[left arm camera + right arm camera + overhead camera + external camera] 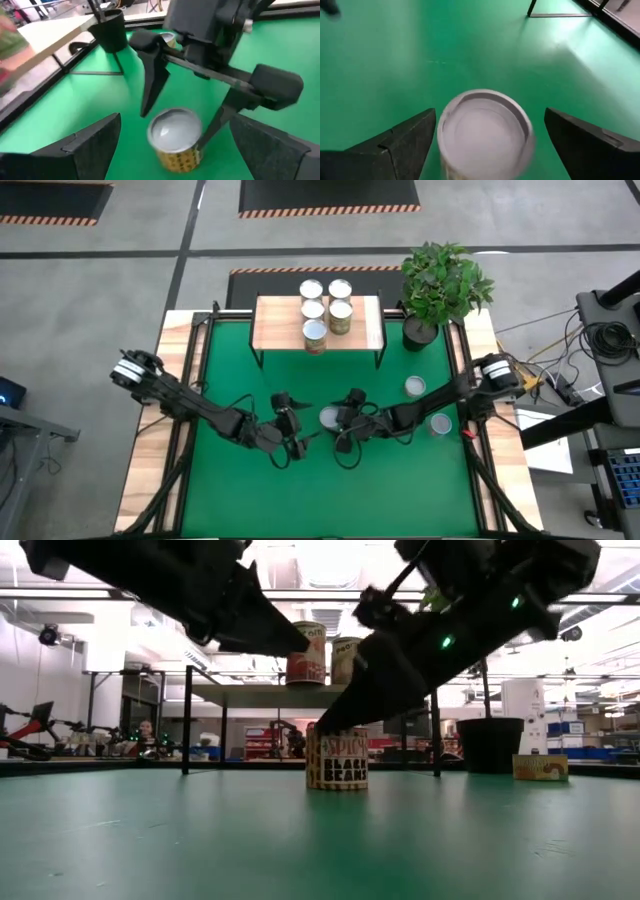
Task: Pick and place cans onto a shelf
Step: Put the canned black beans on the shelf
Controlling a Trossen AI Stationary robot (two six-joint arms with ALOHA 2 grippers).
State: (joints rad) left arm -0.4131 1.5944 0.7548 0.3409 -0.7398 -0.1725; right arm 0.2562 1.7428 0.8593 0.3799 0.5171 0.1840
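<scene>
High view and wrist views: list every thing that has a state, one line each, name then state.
Can in the middle: upright on the green mat, between the right gripper's fingers, not lifted.
Right gripper: open around that can.
Left gripper: open, beside the can, holding nothing.
Shelf: holds five upright cans.
Two cans at the right: upright on the mat.
Plant pot: upright.

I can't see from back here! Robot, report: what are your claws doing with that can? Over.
Right end effector open around black beans can, not gripping. Left end effector open, close beside. Five cans on shelf. Nothing blocking.
</scene>
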